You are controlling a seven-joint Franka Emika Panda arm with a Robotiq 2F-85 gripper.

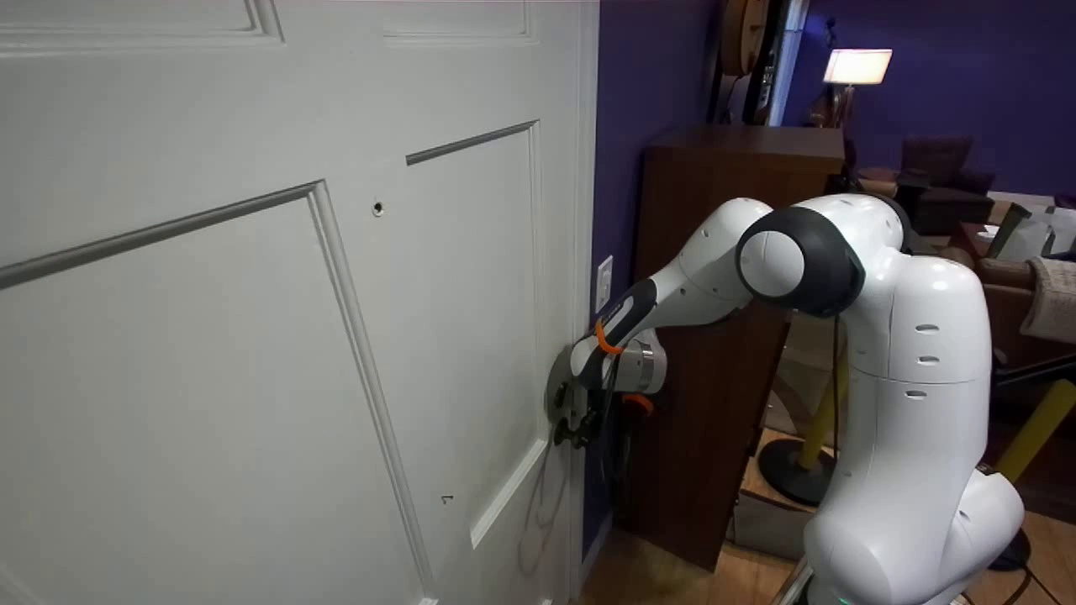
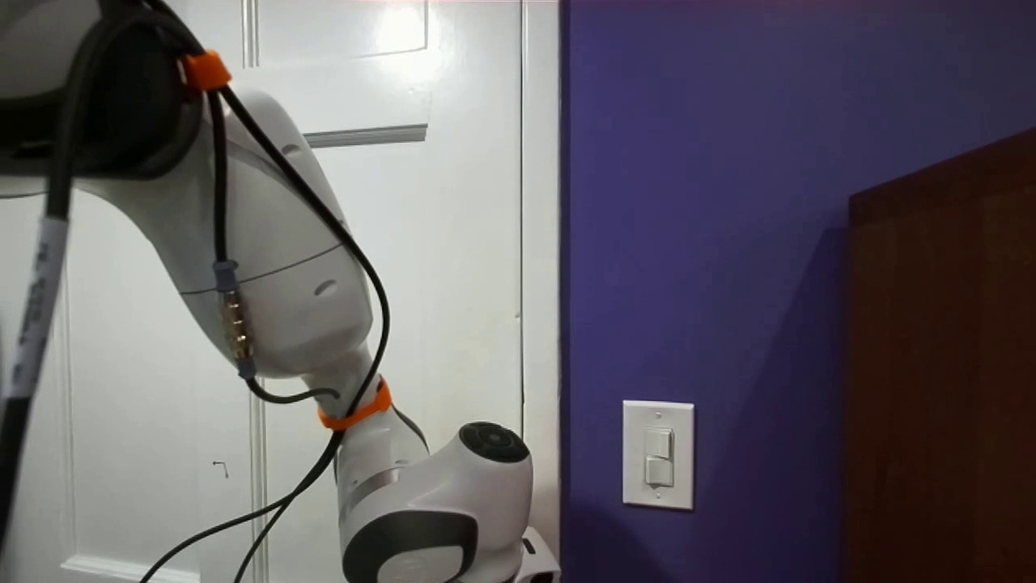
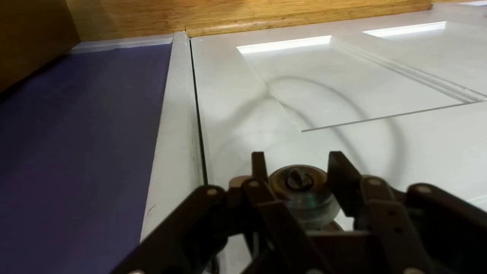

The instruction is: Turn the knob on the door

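Knob (image 3: 302, 196), 1, rnd metal w/ slotted centre: between jaws in wrist view, axis standing out from wht door (image 3: 304, 102) nr its edge, beside frame (image 3: 177, 125). Jaws: part-closed, one ea side, apparently pinching knob across that axis. Next move, prob: twist abt same axis, so off-centre pinch cd slip.

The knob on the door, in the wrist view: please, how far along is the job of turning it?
Done, it seems: the gripper is at the knob, its fingers on either side of it in the wrist view.
In hand: the grip; I cannot tell whether both fingers press on the knob.
Left: probably the turn itself. No turning can be confirmed here, and the door looks shut in its frame.
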